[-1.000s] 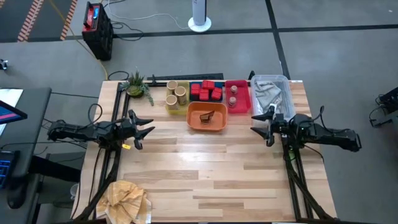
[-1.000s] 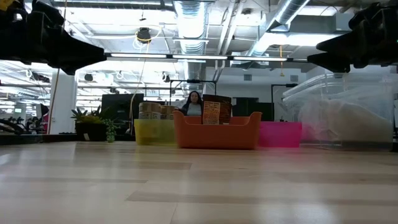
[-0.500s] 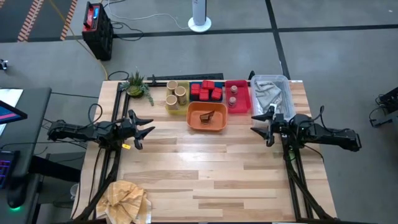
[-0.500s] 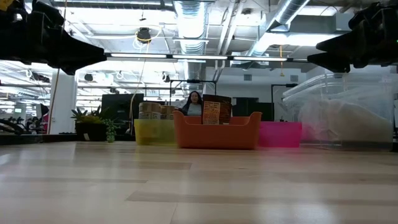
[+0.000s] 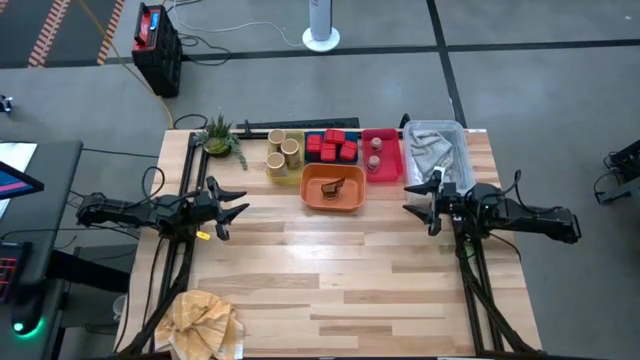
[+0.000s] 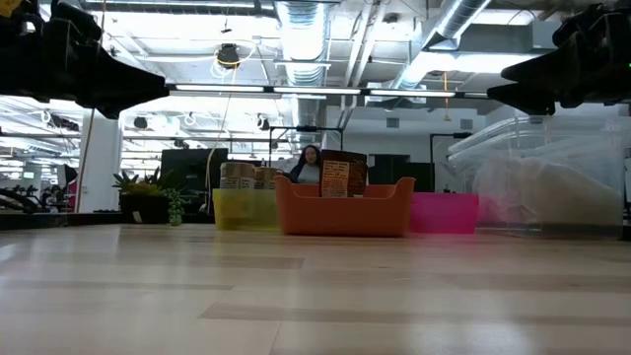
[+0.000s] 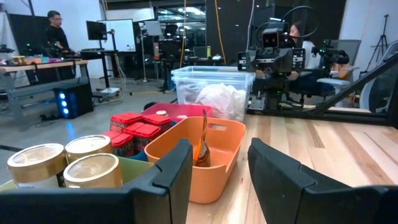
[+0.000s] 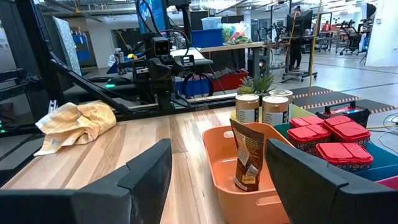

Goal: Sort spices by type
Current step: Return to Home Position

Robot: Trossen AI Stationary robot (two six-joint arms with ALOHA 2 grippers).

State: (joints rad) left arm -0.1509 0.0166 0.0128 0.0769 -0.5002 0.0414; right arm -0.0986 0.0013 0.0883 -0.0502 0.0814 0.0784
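Brown packet [image 8: 247, 158] stands upright in orange tray [image 8: 219, 171]; left claw [image 5: 238, 204] and right claw [image 5: 410, 200] spread

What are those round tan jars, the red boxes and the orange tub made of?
Round tan jars: likely cardboard or wood, with matte sides and pale, shiny rimmed tops that may be metal. Red square boxes: seemingly tins, with printed sides and matte red lids, perhaps plastic. Orange tub: moulded plastic, smooth with a slight sheen, a rounded rim and a cut-out handle slot.
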